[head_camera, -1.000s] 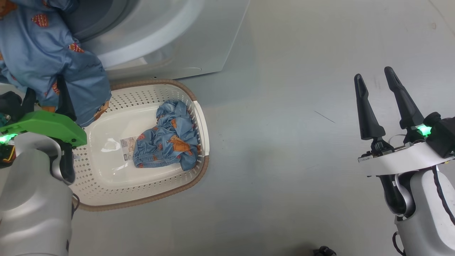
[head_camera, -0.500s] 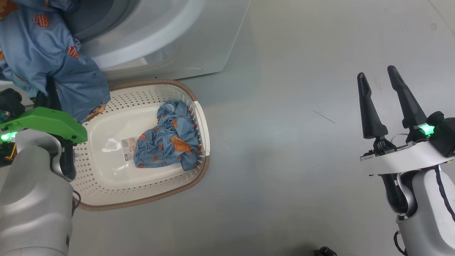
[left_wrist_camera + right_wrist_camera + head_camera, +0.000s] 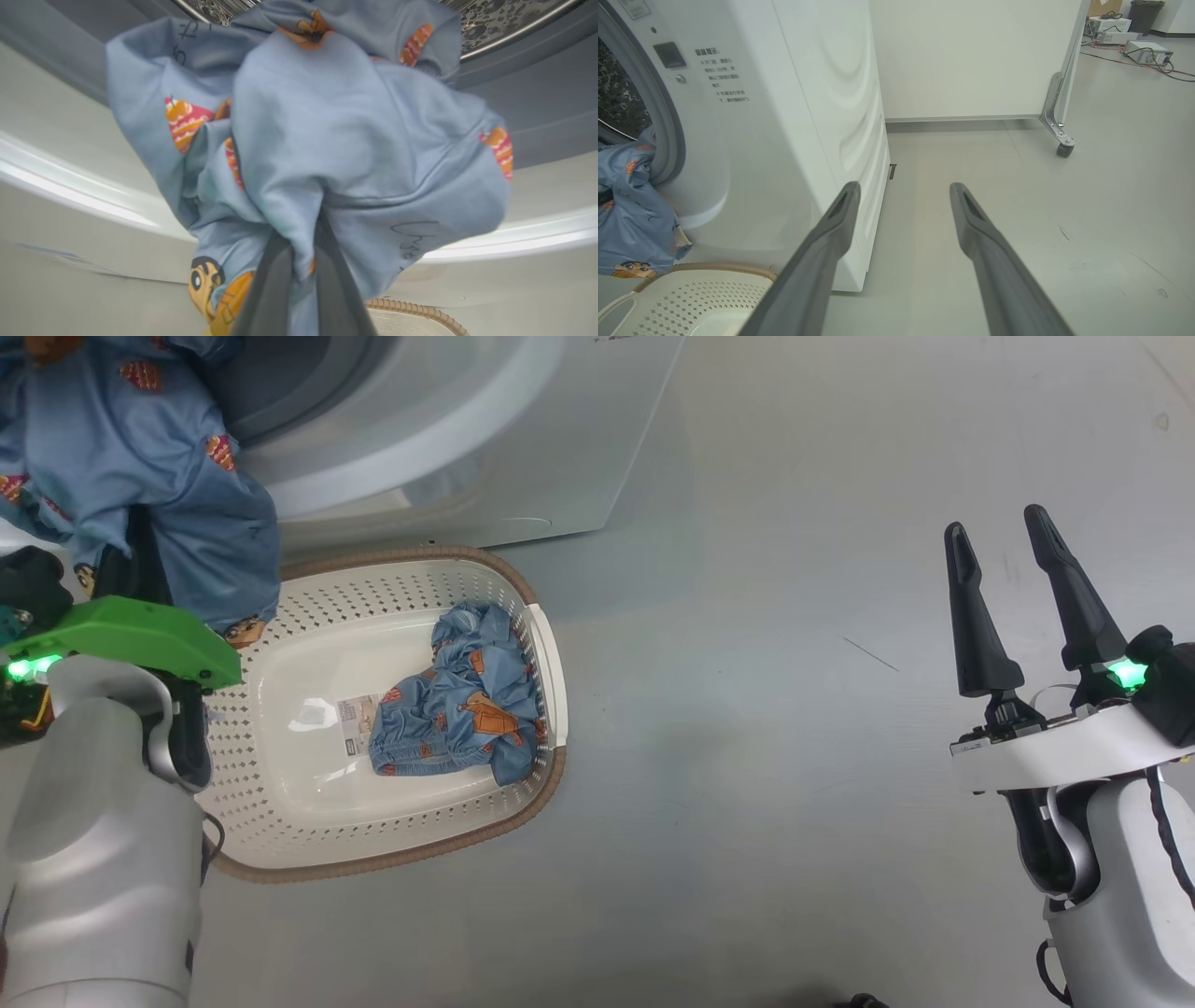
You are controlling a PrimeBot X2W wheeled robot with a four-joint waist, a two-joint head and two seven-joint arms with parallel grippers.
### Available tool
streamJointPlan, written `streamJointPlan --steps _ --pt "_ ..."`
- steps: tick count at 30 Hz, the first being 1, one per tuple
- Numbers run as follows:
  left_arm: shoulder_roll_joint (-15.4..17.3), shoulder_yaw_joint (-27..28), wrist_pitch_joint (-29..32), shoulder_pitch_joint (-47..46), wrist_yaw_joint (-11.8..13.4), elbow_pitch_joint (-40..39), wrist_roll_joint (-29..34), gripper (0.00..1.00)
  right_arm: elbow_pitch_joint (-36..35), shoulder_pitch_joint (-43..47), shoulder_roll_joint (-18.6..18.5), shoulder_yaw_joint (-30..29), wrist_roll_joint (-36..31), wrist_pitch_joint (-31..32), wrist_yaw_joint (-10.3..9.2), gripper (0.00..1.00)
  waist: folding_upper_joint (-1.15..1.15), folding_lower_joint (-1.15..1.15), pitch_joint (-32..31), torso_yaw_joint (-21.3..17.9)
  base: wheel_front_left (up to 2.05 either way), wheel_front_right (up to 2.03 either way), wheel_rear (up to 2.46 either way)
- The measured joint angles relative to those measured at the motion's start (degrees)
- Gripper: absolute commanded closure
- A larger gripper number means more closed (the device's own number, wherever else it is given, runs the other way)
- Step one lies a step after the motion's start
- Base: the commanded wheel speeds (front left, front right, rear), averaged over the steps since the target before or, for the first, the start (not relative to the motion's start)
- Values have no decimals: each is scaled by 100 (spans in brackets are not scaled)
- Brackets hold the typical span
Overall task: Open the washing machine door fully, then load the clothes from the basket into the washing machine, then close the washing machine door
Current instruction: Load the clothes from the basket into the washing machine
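my left gripper (image 3: pixel 302 240) pinches a light-blue printed garment (image 3: pixel 336 140) at the mouth of the washing machine (image 3: pixel 784 116); my right gripper (image 3: pixel 904 186) hangs spread above the floor (image 3: pixel 1017 163).

Washing machine (image 3: pixel 523 457): top of the head view, left of centre.
Basket (image 3: pixel 392 859): lower left, just before the machine.
Folded garment (image 3: pixel 457 719): in the basket's right end, beside the sticker (image 3: pixel 358 723).
Hanging garment (image 3: pixel 121 467): upper left, over the basket's left end.
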Motion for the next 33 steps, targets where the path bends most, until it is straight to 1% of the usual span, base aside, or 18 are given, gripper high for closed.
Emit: streamJointPlan --steps 9,16,26,30,33 --pt "-5 133 -2 7 0 -932 49 100 -1 1 20 -24 0 0 0 0 0 0 -15 56 0 0 0" --pt "-19 187 -18 18 0 -1411 102 100 -1 1 35 -24 0 0 0 0 0 0 -53 64 0 0 0" --pt "12 116 -18 -260 -1 -1426 159 100 5 1 99 75 1 0 0 0 0 0 -109 11 0 0 0" --pt "140 83 -18 -458 -3 -1290 211 100 23 2 157 201 2 0 0 0 0 0 -130 -71 0 0 0" --pt "135 23 -16 -635 -4 -1107 211 100 23 5 159 163 8 0 0 0 0 0 -142 -127 0 0 0"
